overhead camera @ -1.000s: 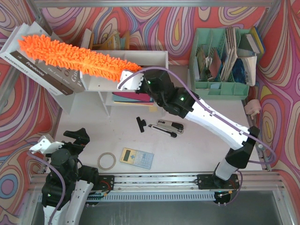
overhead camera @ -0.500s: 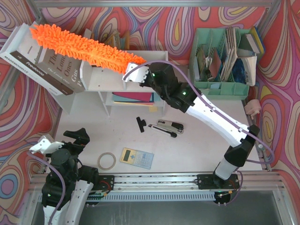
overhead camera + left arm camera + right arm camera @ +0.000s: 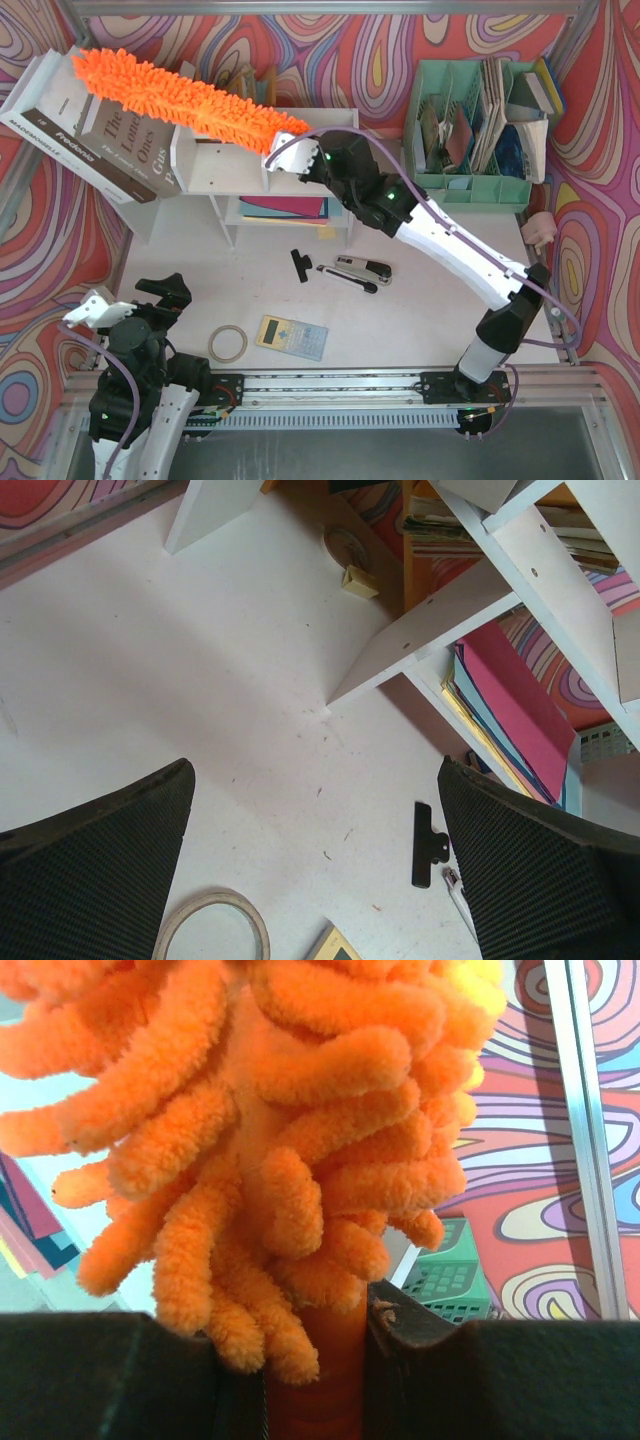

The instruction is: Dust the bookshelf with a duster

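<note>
The fluffy orange duster (image 3: 185, 100) lies slanted over the top of the white bookshelf (image 3: 255, 168), its far end above the leaning books at the upper left. My right gripper (image 3: 283, 152) is shut on the duster's orange handle, seen pinched between the pads in the right wrist view (image 3: 315, 1400), where the duster (image 3: 270, 1130) fills the frame. My left gripper (image 3: 130, 300) is open and empty, well above the table at the near left; in its wrist view (image 3: 315, 880) the pads stand wide apart. The bookshelf's lower tier (image 3: 440, 610) holds coloured folders.
Grey books (image 3: 95, 150) lean against the shelf's left end. A mint-green file organizer (image 3: 475, 125) stands at the back right. On the table lie a stapler (image 3: 362, 270), a black clip (image 3: 299, 266), a calculator (image 3: 291, 337) and a tape ring (image 3: 228, 343).
My right gripper has swept the duster up and to the right along the shelf top, its far end moving further back. The left arm has not moved.
</note>
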Controlling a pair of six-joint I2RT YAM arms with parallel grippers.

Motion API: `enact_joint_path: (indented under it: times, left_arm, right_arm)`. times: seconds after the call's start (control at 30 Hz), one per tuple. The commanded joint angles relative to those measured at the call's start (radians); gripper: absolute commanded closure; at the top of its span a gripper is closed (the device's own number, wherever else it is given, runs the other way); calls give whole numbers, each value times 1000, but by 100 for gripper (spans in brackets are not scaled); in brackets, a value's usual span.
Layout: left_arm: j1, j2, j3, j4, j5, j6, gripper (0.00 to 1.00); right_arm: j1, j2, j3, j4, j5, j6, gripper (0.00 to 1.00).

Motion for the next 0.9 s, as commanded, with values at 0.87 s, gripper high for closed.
enact_joint_path:
  times: [0.87]
  left_arm:
    - [14,-12,-18,19,18,14,1]
  right_arm:
    - [9,-30,-37,95,-19,15,100]
